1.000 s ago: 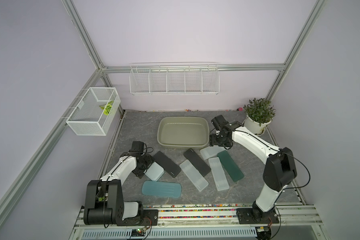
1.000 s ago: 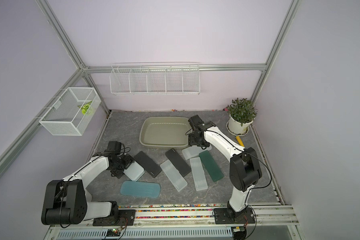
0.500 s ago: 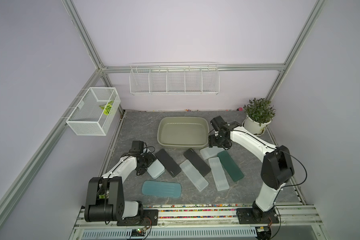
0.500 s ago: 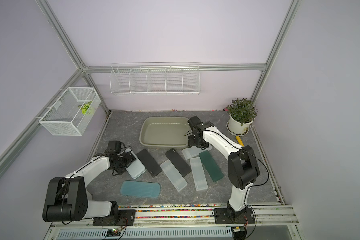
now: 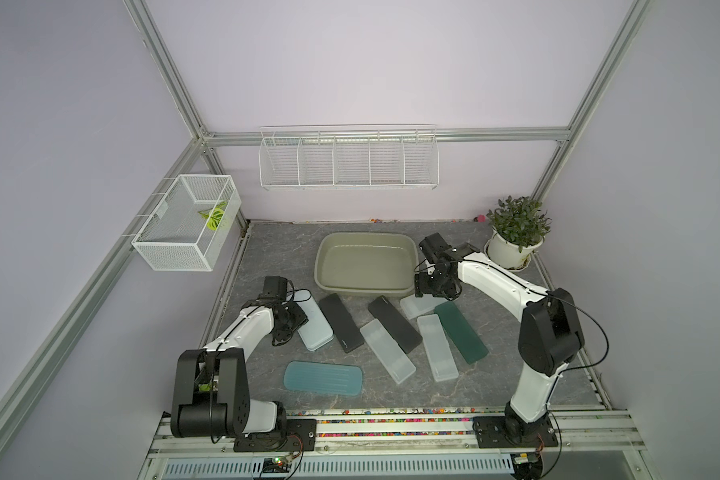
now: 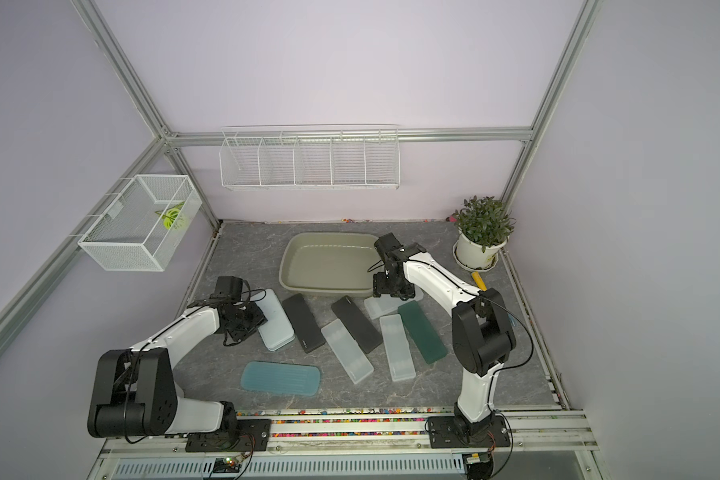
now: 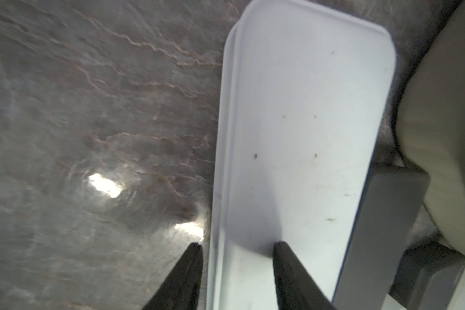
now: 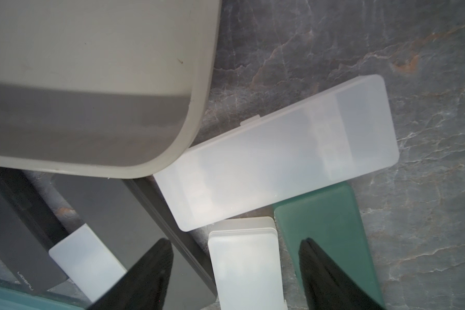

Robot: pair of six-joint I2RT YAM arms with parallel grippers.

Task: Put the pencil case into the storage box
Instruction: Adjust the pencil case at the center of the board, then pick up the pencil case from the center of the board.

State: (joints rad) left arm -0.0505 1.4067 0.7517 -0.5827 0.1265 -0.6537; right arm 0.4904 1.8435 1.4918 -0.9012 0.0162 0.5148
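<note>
The pale pencil case (image 5: 316,325) lies flat on the table (image 5: 275,257), just beside a black case (image 5: 341,318) and near the storage box (image 5: 364,262), but outside it. The left gripper (image 7: 236,245) is half open across one long edge of the case, with one finger outside the rim and one on the lid. The right gripper (image 8: 235,241) hangs with fingers spread, holding nothing.

The case is judged light, rigid and smooth. An edge hold leaves the opposite side unsupported, so it may tilt or slip.

In both top views the wrist hides the contact. The wrist view cuts off the near end of the case. Lift-off cannot be confirmed.
</note>
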